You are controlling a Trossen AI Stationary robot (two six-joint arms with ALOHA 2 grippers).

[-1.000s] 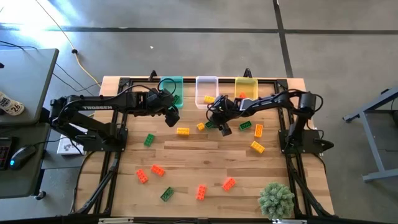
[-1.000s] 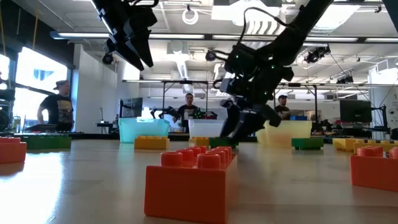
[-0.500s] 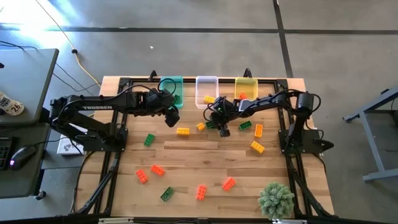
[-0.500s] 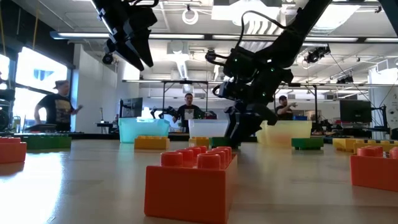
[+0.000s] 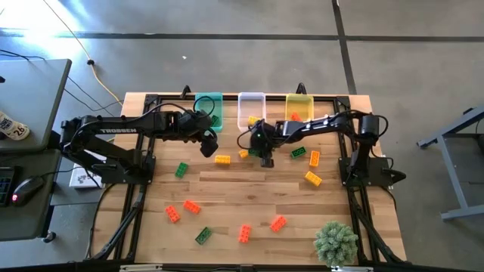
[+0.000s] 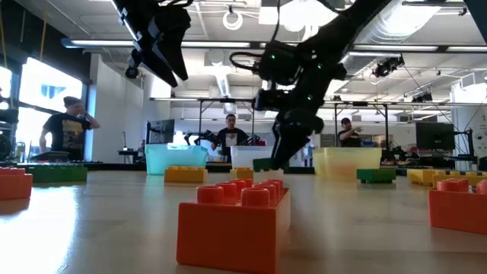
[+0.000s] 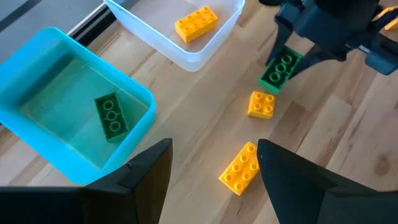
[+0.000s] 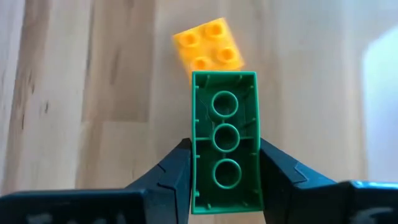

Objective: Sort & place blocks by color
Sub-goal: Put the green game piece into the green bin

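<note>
Right hand point(image 8: 225, 186) is clamped on a green block point(image 8: 225, 158), hollow underside facing its wrist camera, lifted clear of the tabletop point(image 5: 249, 193). Seen from above it sits just at 6 o'clock of the clear bin point(image 5: 250, 110), right beside a small yellow block point(image 8: 208, 41).

Left hand point(image 5: 206, 141) hangs at 6 o'clock of the teal bin point(image 5: 209, 106), fingers spread wide, holding nothing.

Progress: early, I'd judge. Teal bin holds one green block point(image 7: 111, 116). Clear bin holds one yellow block point(image 7: 196, 22). Yellow bin point(image 5: 299, 106) shows an orange-red piece point(image 5: 296, 117) inside. Carried green block likely goes to the teal bin, at 9 o'clock of the hand; not yet dropped.

Loose count on the tabletop, top view:
- Green: 3 lying, at 9 o'clock point(image 5: 181, 170), 7 o'clock point(image 5: 203, 236), 3 o'clock by the right arm point(image 5: 299, 153); plus the one in the hand.
- Yellow: 4, a long one point(image 5: 222, 159), the small one, and two on the right point(image 5: 314, 159) point(image 5: 313, 178).
- Orange-red: 4, along the 6 o'clock side point(image 5: 173, 214) point(image 5: 191, 206) point(image 5: 245, 233) point(image 5: 278, 224).

So roughly eleven loose, one in transit, three binned. The fuzzy plant point(image 5: 336, 242) stays out of the count.
</note>
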